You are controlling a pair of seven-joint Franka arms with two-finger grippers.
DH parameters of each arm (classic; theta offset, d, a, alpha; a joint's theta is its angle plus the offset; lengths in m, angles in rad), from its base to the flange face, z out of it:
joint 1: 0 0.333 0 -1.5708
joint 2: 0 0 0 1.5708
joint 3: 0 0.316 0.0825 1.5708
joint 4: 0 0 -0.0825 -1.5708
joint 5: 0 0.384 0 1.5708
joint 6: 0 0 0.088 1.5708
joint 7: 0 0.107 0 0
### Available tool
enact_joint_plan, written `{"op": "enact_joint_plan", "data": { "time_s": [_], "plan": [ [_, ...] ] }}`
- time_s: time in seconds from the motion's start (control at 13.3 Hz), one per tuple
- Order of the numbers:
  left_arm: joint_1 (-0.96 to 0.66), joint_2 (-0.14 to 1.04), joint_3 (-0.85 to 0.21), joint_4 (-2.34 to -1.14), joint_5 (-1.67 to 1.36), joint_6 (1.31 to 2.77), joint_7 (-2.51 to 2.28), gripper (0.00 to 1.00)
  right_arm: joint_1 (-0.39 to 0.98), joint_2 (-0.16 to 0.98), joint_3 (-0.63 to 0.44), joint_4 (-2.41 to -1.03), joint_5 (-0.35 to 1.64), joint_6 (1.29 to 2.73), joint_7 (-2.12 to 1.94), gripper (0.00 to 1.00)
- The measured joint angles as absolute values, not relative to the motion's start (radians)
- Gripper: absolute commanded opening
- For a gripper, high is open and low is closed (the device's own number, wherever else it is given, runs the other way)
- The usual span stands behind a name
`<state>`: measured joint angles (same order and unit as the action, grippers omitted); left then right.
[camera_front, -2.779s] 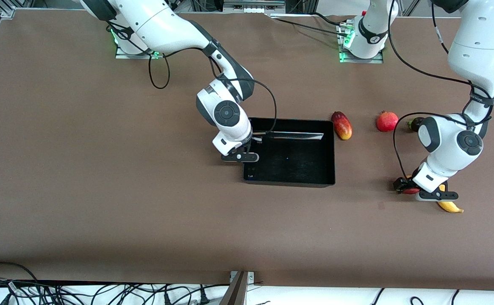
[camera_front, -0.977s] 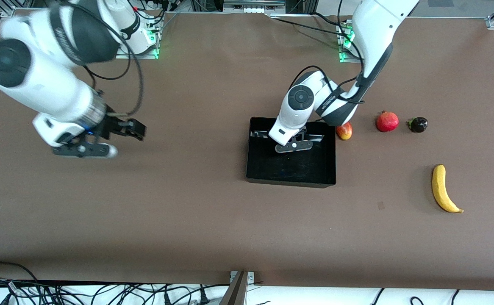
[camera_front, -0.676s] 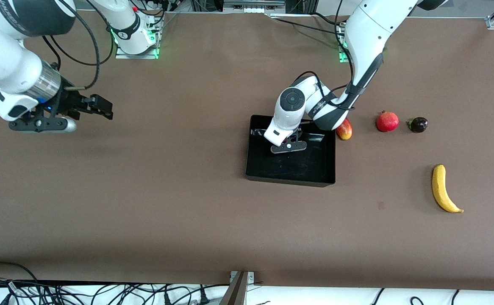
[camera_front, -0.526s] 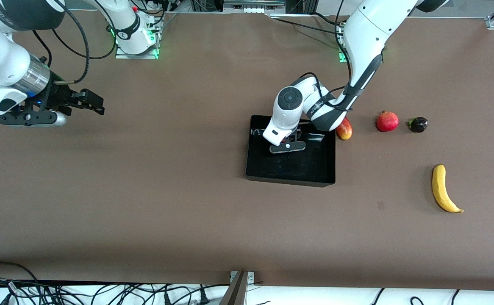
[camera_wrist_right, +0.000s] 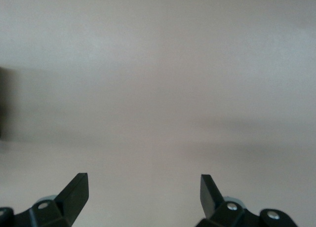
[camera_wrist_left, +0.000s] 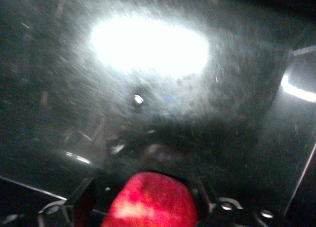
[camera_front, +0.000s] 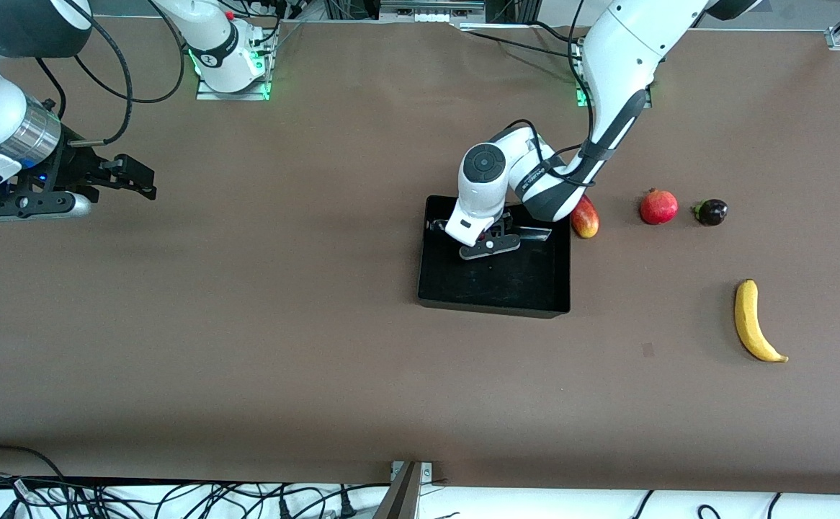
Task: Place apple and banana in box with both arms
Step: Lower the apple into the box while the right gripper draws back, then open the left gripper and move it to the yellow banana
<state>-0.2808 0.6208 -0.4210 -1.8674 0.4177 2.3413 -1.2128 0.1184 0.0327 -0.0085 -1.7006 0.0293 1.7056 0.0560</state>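
Since earlier frame, left tool [camera_front: 490,244] carried apple [camera_wrist_left: 150,201] over box [camera_front: 493,308], now letting go of it. You release straight down. Right tool [camera_wrist_right: 143,195] waits, spread, over bare bench [camera_front: 247,346] toward right arm's end.

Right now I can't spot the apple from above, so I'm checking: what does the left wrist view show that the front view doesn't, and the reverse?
Only the left wrist view shows the apple, red, between the left gripper's opening fingers over the glossy black floor of the box.

Only the front view shows the banana lying on the table toward the left arm's end, and the right gripper, open, over bare table at the right arm's end.

Both show the box and the left gripper above its inside.
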Motion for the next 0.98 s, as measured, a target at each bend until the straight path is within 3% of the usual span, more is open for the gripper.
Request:
{"op": "enact_joint_plan", "data": {
  "time_s": [0.3, 0.53, 0.75, 0.98],
  "plan": [
    [-0.16, 0.495, -0.438, -1.797, 0.369, 2.192, -1.146, 1.0, 0.118, 0.032, -0.002, -1.68, 0.011, 1.711, 0.056, 1.0],
    [0.094, 0.444, -0.53, -1.712, 0.353, 2.038, -0.868, 1.0, 0.118, 0.033, 0.0, -1.666, -0.009, 1.711, 0.056, 1.0],
    [0.304, 0.461, -0.52, -1.705, 0.356, 2.019, -0.447, 1.0, 0.119, 0.033, 0.01, -1.665, -0.069, 1.711, 0.056, 1.0],
    [0.414, 0.502, -0.415, -1.703, 0.367, 2.091, -0.097, 1.0, 0.119, 0.033, 0.013, -1.662, -0.077, 1.715, 0.056, 1.0]
  ]
}}
